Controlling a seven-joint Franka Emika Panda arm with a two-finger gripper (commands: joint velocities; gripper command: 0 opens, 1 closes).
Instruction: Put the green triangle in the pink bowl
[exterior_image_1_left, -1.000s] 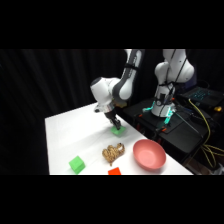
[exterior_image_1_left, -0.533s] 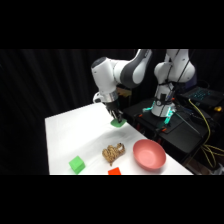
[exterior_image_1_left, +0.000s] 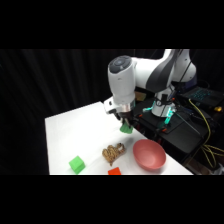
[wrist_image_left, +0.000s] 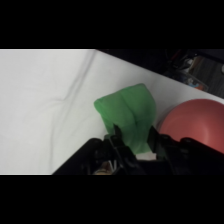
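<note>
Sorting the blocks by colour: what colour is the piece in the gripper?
Medium green: the green triangle, clearest in the wrist view, held by the gripper.

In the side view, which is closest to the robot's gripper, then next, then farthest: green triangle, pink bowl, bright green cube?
1. The dull green triangle block, held in the gripper.
2. The round salmon-pink bowl, at the table's right.
3. The bright lime-green cube, at the front left.
</note>
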